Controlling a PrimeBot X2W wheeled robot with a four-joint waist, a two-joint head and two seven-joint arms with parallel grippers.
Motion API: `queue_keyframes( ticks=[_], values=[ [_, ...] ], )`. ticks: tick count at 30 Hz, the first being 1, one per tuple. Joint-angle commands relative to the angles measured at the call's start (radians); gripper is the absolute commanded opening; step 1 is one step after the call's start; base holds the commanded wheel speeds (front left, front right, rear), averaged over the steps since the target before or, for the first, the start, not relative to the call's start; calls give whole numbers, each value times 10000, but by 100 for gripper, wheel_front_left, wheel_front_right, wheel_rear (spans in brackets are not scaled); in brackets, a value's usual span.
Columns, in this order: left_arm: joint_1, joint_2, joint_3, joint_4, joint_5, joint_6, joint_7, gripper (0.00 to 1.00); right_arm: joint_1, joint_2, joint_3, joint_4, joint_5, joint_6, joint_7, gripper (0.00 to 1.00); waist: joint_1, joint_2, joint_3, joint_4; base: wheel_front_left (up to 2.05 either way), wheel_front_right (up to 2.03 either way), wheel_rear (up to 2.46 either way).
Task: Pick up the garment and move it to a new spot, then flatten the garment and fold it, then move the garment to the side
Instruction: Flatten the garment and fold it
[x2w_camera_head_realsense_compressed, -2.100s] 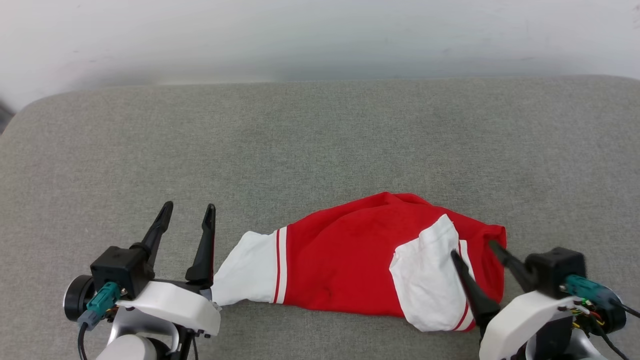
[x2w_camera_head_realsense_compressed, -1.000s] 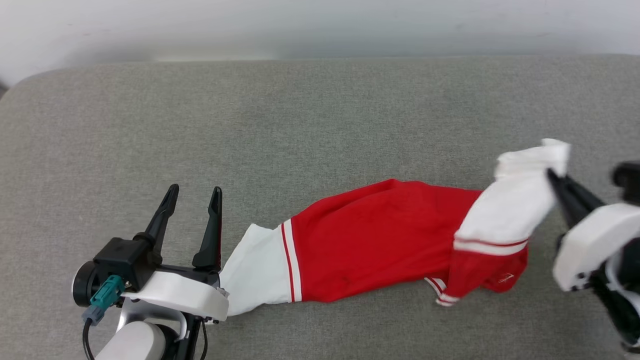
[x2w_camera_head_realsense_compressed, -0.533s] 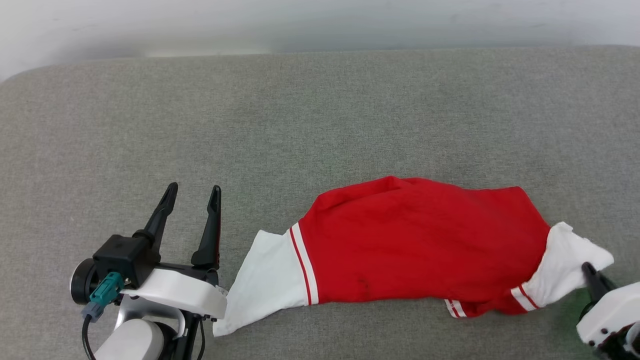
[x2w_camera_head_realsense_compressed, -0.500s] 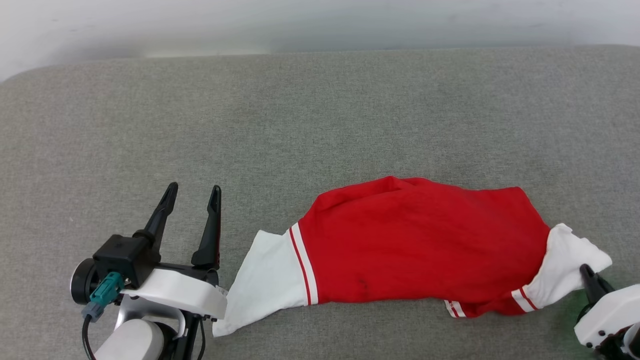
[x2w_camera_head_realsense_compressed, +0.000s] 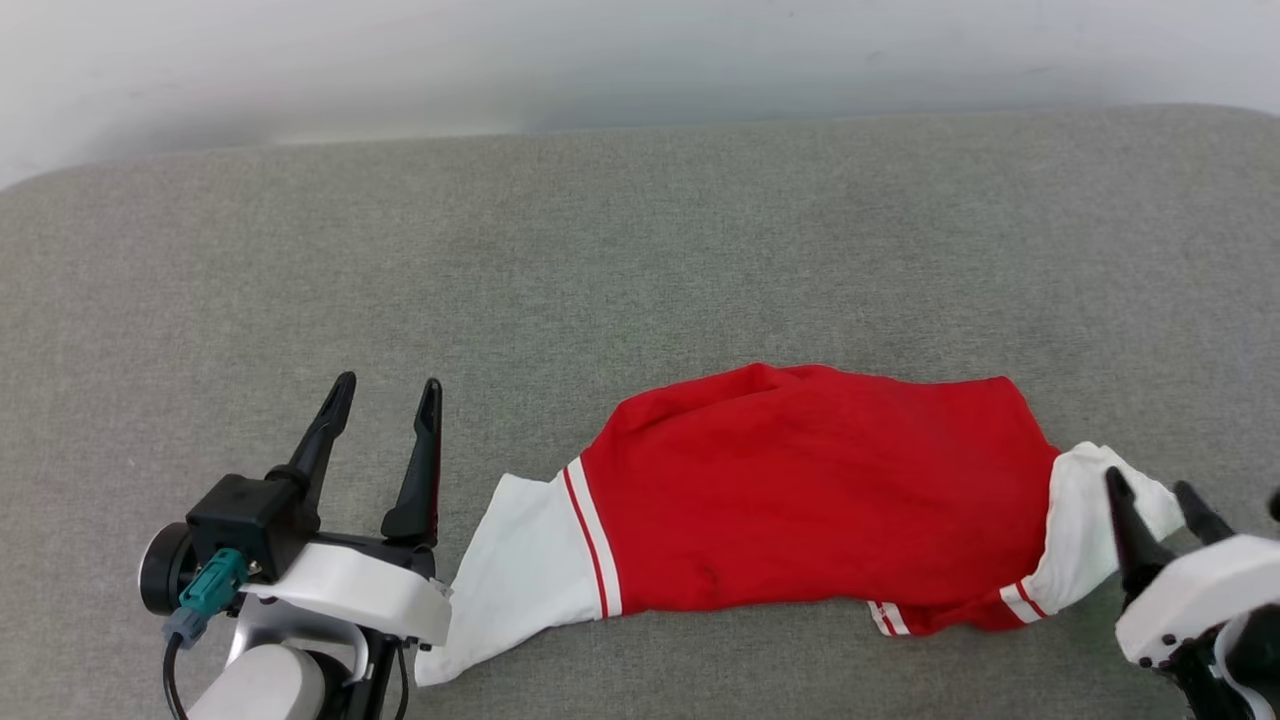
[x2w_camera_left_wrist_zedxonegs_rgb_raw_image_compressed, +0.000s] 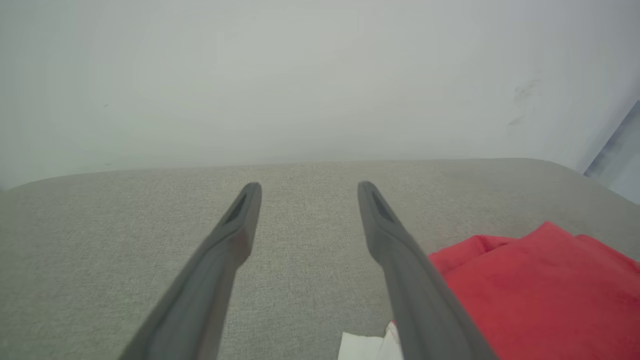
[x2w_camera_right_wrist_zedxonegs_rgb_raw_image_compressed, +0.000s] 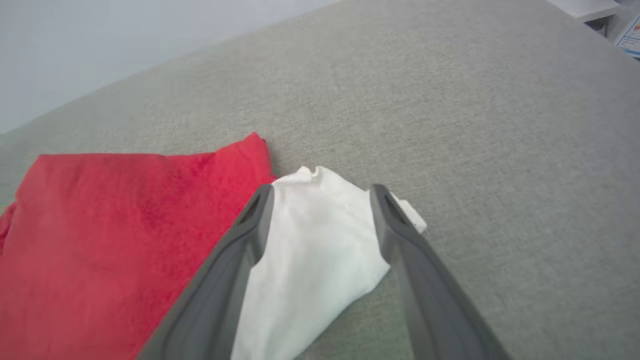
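1. The garment (x2w_camera_head_realsense_compressed: 810, 490) lies stretched out sideways on the grey cushion (x2w_camera_head_realsense_compressed: 640, 250), on its near half; a plain red side faces up, lightly rumpled, with a soft ridge along its far edge.
2. A white sleeve sticks out at each end; the left sleeve (x2w_camera_head_realsense_compressed: 515, 565) lies flat and points toward the near edge, with red and white striped trim where it meets the red body; the right sleeve (x2w_camera_head_realsense_compressed: 1080, 520) is bunched, its striped trim folded under at the garment's near right corner.
3. The right gripper (x2w_camera_head_realsense_compressed: 1147, 480) is at the garment's right end; its jaws are spread and released, one finger on either side of the right sleeve's tip; in the right wrist view the white cloth (x2w_camera_right_wrist_zedxonegs_rgb_raw_image_compressed: 310, 260) rests on the cushion between the fingers, unpinched.
4. The left gripper (x2w_camera_head_realsense_compressed: 388, 381) is just beside the garment's left end, its wrist housing next to the left sleeve; its jaws are spread wide and hold nothing; its fingertips point away over bare cushion.
5. Beyond the garment's far edge the cushion runs to a pale wall (x2w_camera_head_realsense_compressed: 640, 60).
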Motion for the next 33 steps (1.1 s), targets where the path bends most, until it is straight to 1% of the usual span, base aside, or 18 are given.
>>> queue_keyframes(
  ticks=[1, 3, 4, 8, 11, 13, 19, 20, 21, 22, 25, 27, 31, 33],
  values=[
    [48, 19, -15, -37, -55, 39, 3, 100, 106, -215, 282, -539, -148, 0, 916, 100, 0, 0, -71, -45, 0, 0, 0],
    [50, 15, -45, -60, -55, 49, 24, 100, 226, -464, 608, -1132, -279, -1, 2020, 100, 0, 0, -79, -49, 0, 0, 0],
    [44, 9, -68, -76, -56, 44, 24, 100, 254, -638, 953, -1725, -210, 0, 3117, 100, 0, 0, -64, -47, 0, 0, 0],
    [-6, -59, -117, -52, -56, 6, 6, 100, 320, -1000, 1526, -2353, -106, -1, 5102, 100, 0, 0, 41, 12, 0, 0, 0],
    [-79, -120, -144, -40, -55, -16, -17, 100, 237, -1141, 1828, -2493, -60, -1, 6067, 100, 0, 0, 141, 81, 0, 0, 0],
    [-116, -162, -154, -26, -56, -45, -38, 100, 182, -1230, 1915, -2456, -58, -1, 6447, 100, 0, 0, 225, 124, 0, 0, 0],
    [-136, -174, -99, 42, -66, -68, -67, 100, 264, -1163, 1763, -2352, -81, -1, 6942, 100, 0, 0, 364, 155, 0, 0, 0],
    [-127, -170, -70, 42, -76, -63, -75, 100, 266, -1164, 1707, -2393, -112, -1, 6959, 49, 0, 0, 394, 138, 0, 0, 0],
    [-124, -163, -54, 45, -74, -66, -85, 100, 267, -1136, 1627, -2425, -135, -1, 6946, 11, 0, 0, 416, 119, 0, 0, 0],
    [-121, -153, -38, 41, -67, -61, -96, 100, 252, -1102, 1568, -2477, -160, -1, 6919, 0, 0, 0, 441, 84, 0, 0, 0],
    [-168, -120, -19, 34, -47, -92, -95, 100, 292, -1019, 1248, -2693, -243, -1, 6754, 0, 0, 0, 471, -8, 0, 0, 0],
    [-171, -102, -8, 36, -37, -93, -101, 100, 422, -852, 874, -2885, -289, -1, 6620, 0, 0, 0, 464, -72, 0, 0, 0],
    [-127, -42, 27, -15, -23, -25, -107, 100, 906, -313, -223, -3288, -293, -1, 6205, 0, 0, 0, 450, -209, 0, 0, 0],
    [-77, -9, 44, -38, -30, -7, -108, 100, 1185, -77, -747, -3258, -192, -1, 5978, 0, 0, 0, 455, -292, 0, 0, 0]
  ],
)
